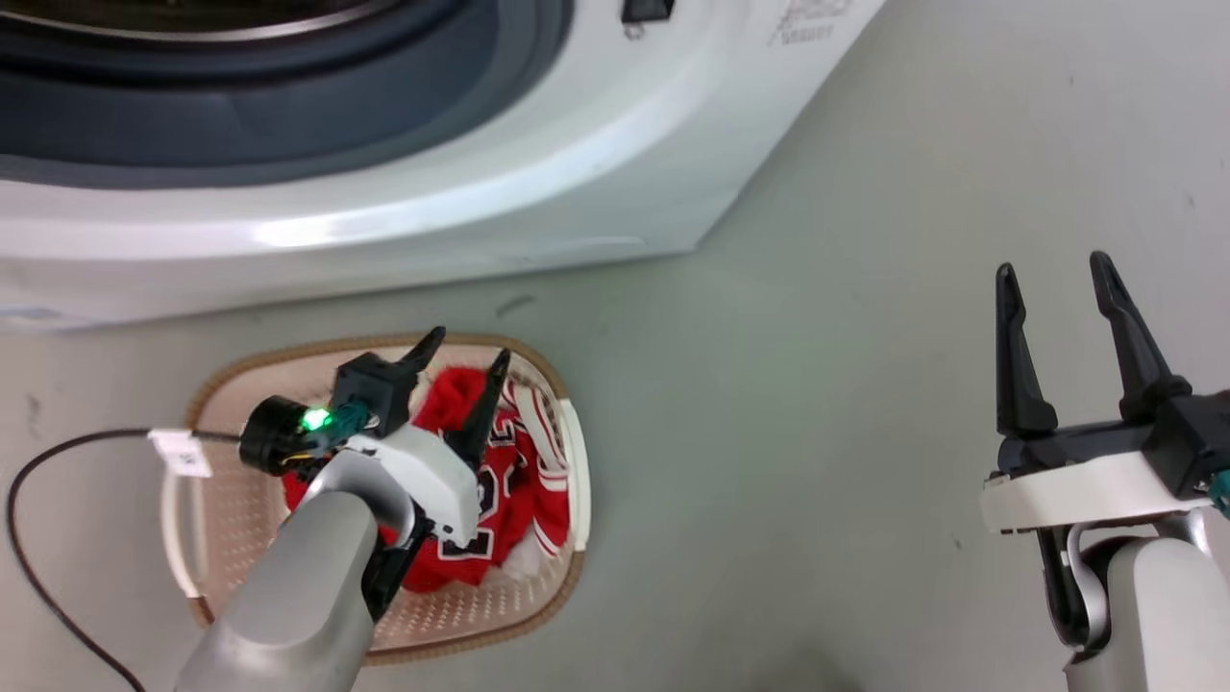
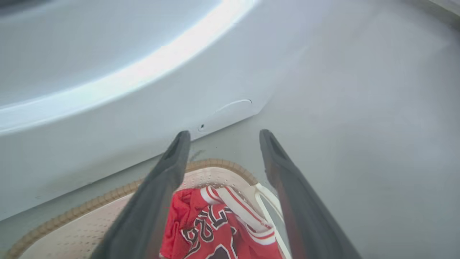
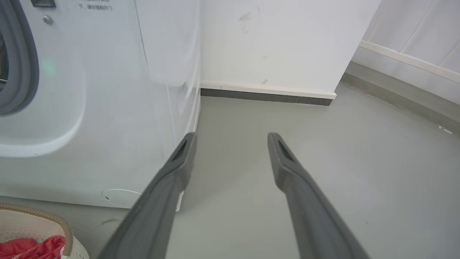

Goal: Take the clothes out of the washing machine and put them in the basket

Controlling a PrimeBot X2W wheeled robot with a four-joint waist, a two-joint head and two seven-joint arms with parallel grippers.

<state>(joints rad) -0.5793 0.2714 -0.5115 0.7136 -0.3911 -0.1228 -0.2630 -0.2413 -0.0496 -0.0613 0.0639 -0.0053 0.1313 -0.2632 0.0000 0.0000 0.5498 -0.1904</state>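
Across the top of the head view stands the washing machine (image 1: pixel 432 202), white-fronted, with the grey ring of its opening at the upper edge. Grey floor (image 1: pixel 817 432) spreads below and to the right of it. The basket (image 1: pixel 231 519), cream and perforated with a tan woven-look rim, sits on the floor just in front of the machine. The clothes (image 1: pixel 514 481) lie inside it as one red heap: the jersey (image 2: pixel 215 230), with white-black numerals and striped trim, lies toward the right end, and plain red fabric (image 1: pixel 452 389) bunches at the side nearer the machine. The left gripper (image 1: pixel 470 344) hovers over the heap, fingers spread and holding nothing. The right gripper (image 1: pixel 1052 264), likewise spread and empty, stands over bare floor well apart from the basket. A black cable (image 1: pixel 29 500) with a white tag (image 1: pixel 180 452) trails from the left wrist.
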